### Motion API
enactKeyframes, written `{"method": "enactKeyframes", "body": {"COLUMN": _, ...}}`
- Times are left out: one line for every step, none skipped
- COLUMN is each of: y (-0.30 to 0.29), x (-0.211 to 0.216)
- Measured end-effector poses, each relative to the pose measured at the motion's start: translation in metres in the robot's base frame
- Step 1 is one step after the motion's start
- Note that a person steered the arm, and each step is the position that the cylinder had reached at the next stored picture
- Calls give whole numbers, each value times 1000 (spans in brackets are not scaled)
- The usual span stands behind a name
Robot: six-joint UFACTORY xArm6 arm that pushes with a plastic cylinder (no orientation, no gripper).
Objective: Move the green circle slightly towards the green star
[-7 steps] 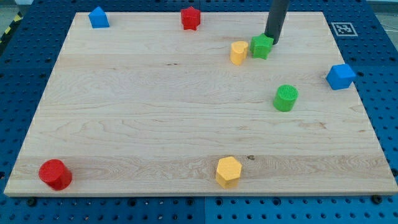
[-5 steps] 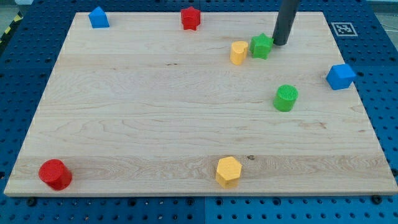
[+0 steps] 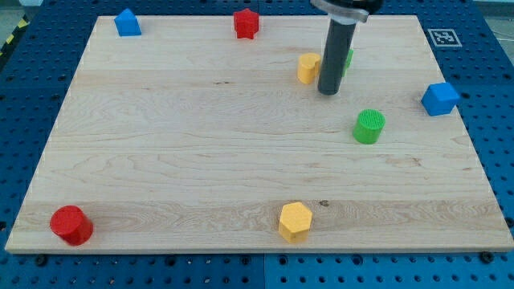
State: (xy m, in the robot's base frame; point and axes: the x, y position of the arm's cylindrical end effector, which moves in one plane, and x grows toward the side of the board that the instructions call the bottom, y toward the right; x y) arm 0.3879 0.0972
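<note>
The green circle [image 3: 369, 127] is a ridged green cylinder at the board's right of centre. The green star [image 3: 347, 58] lies above and left of it, mostly hidden behind my rod. My tip [image 3: 328, 92] rests on the board just below the star, up and to the left of the green circle and clear of it. A yellow block [image 3: 307, 68] stands just left of the rod.
A blue cube [image 3: 440, 99] sits at the right edge. A red block [image 3: 246, 23] and a blue block [image 3: 127, 22] lie along the top. A red cylinder [image 3: 71, 225] is at the bottom left, a yellow hexagon [image 3: 295, 221] at the bottom centre.
My rod has moved from the star's upper right down and left, across the star, to just below it. No block has visibly moved.
</note>
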Motion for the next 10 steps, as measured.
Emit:
{"method": "enactKeyframes", "body": {"y": -7, "x": 35}}
{"method": "enactKeyframes", "body": {"y": -7, "x": 69}}
{"method": "enactKeyframes", "body": {"y": -5, "x": 103}}
{"method": "enactKeyframes", "body": {"y": 8, "x": 126}}
{"method": "enactKeyframes", "body": {"y": 9, "x": 126}}
{"method": "enactKeyframes", "body": {"y": 10, "x": 129}}
{"method": "enactKeyframes", "body": {"y": 31, "x": 119}}
{"method": "enactKeyframes", "body": {"y": 64, "x": 124}}
{"method": "enactKeyframes", "body": {"y": 67, "x": 115}}
{"method": "enactKeyframes", "body": {"y": 67, "x": 101}}
